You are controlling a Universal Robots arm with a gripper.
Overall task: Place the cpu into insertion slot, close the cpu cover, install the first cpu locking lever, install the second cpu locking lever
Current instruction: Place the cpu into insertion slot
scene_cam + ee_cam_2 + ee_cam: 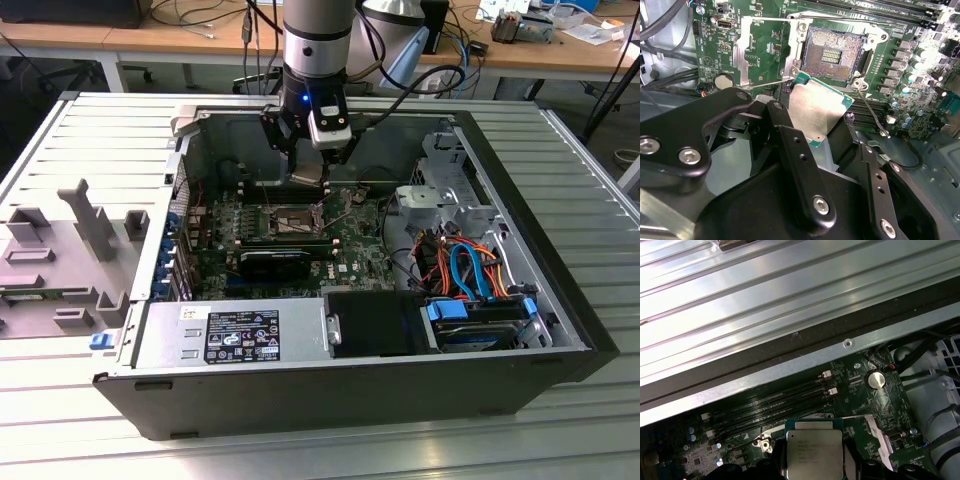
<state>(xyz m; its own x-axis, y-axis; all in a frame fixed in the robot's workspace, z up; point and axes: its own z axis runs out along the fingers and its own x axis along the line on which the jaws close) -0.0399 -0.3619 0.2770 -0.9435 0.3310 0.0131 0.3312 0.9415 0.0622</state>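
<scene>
**Holding the chip [820, 102] just short of the open socket [834, 52]**

The gripper [308, 172] hangs from the arm inside an open computer case [300, 400], which lies on a ribbed metal table [100, 130]. Its two black fingers [790, 145] are clamped on opposite edges of the chip, a flat square whose silvery-grey top shows in both wrist views.

The chip is in the air, not seated. In the exterior view it hangs above the green board [350, 260], just past the socket's far edge. In the second wrist view one of its corners overlaps a corner of the socket's metal frame.

The socket lies bare — its dark bed of contacts shows inside a shiny rim. The cover plate [740, 60] is swung off it and stands beside it, on the side of the round coin battery [724, 80]. Two thin wire levers stand unhooked: one [871, 114] slants out from the socket corner nearest the chip, and the other [765, 83] runs past the foot of the cover plate.

In the first wrist view the chip sits in front of long black memory slots [775, 402].

In the exterior view a grey power supply [240, 335] with a label fills the case's near side. Orange and blue cables [465, 275] bunch at the exterior view's right. A grey plastic fixture [60, 250] lies on the table at the exterior view's left — well apart from the gripper.
</scene>
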